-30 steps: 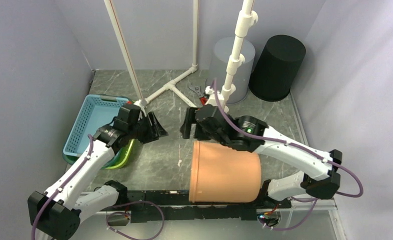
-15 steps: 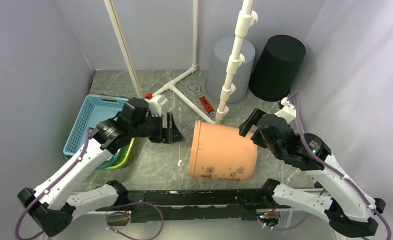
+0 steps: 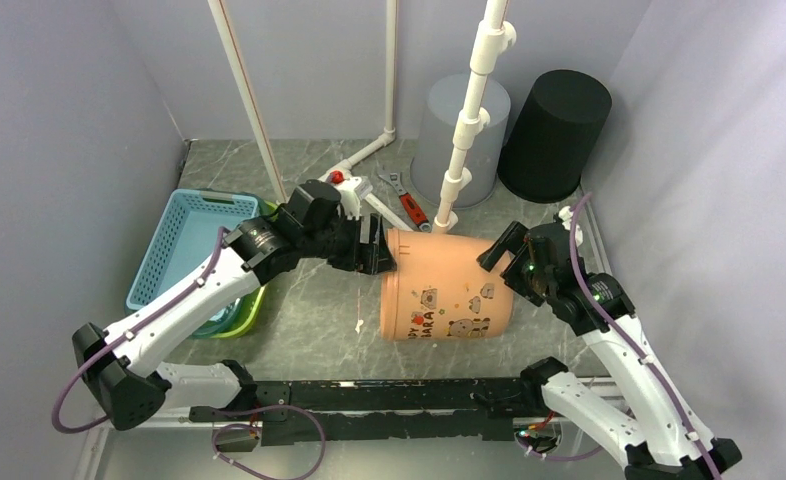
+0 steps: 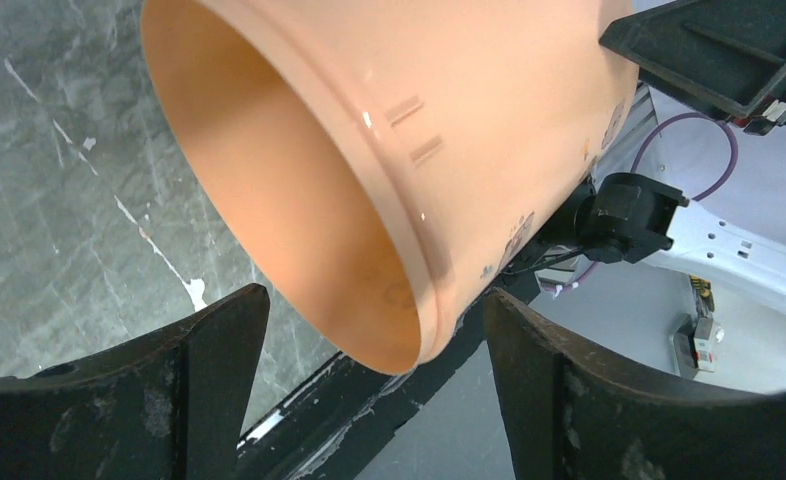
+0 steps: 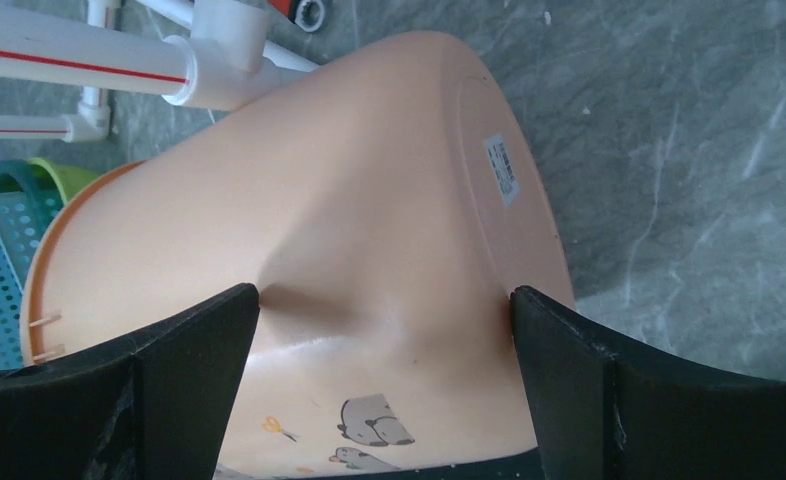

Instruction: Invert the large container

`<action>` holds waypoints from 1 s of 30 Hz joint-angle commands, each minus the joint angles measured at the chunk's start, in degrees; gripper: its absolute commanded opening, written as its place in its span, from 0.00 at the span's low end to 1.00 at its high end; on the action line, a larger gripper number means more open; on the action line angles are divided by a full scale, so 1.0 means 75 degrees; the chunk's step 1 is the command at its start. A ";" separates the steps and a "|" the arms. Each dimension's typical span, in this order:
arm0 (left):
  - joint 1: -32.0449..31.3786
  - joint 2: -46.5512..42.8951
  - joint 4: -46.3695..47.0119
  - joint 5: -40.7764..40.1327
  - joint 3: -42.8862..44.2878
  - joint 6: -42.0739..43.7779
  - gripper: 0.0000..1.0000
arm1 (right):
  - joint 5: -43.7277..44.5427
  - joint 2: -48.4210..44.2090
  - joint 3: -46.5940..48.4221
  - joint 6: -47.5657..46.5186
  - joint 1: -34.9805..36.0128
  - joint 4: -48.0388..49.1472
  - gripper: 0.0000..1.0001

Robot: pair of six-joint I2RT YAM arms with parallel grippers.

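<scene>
Container (image 3: pixel 447 288) lies sideways between left gripper (image 3: pixel 373 247) and right gripper (image 3: pixel 506 252).

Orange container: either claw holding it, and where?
Neither claw is closed. The left claw straddles the orange container rim, open; the right claw brackets its base end, open, possibly just touching.

Glossy, smooth peach plastic container (image 3: pixel 447 290) with printed cartoon decals and a paper label on its base. Matt black plastic fingers (image 4: pixel 209 360). Polished grey marble-look table (image 3: pixel 319 320).
</scene>
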 commanded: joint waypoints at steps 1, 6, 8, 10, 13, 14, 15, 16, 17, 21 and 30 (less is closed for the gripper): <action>-0.0074 0.0161 0.0337 0.0021 0.0463 0.0291 0.81 | -0.1166 -0.0239 -0.0364 -0.0393 -0.0428 0.0954 1.00; -0.0133 0.0373 0.0333 0.0101 0.0137 0.0134 0.69 | -0.1586 -0.0391 -0.0619 -0.0336 -0.0633 0.1281 1.00; -0.0192 0.0429 0.0428 0.0061 -0.0013 0.0088 0.67 | -0.1674 -0.0458 -0.0652 -0.0307 -0.0642 0.1416 1.00; -0.0278 0.0504 0.0401 -0.0023 -0.0029 0.0048 0.67 | -0.1749 -0.0474 -0.0622 -0.0321 -0.0645 0.1458 1.00; -0.0345 0.0565 0.0385 -0.0162 0.0020 0.0014 0.61 | -0.1972 -0.0424 -0.0573 -0.0354 -0.0645 0.1512 0.99; -0.0354 0.0566 0.0307 -0.0310 0.0040 -0.0010 0.57 | -0.2021 -0.0422 -0.0567 -0.0336 -0.0644 0.1522 0.99; -0.0355 0.0555 0.0231 -0.0445 0.0040 -0.0002 0.53 | -0.2069 -0.0438 -0.0558 -0.0315 -0.0647 0.1541 0.99; -0.0355 0.0528 0.0134 -0.0579 0.0034 0.0005 0.50 | -0.2127 -0.0481 -0.0545 -0.0290 -0.0650 0.1587 0.98; -0.0349 0.0485 0.0078 -0.0686 0.0008 -0.0002 0.46 | -0.2251 -0.0536 -0.0558 -0.0240 -0.0654 0.1679 0.97; -0.0351 0.0096 0.0500 -0.0700 -0.0444 -0.0170 0.31 | -0.3079 -0.0788 -0.0713 -0.0022 -0.0644 0.2416 0.91; -0.0354 -0.0345 0.1065 0.0196 -0.0773 -0.0500 0.28 | -0.4725 -0.1471 -0.0749 0.0583 -0.0653 0.3991 0.81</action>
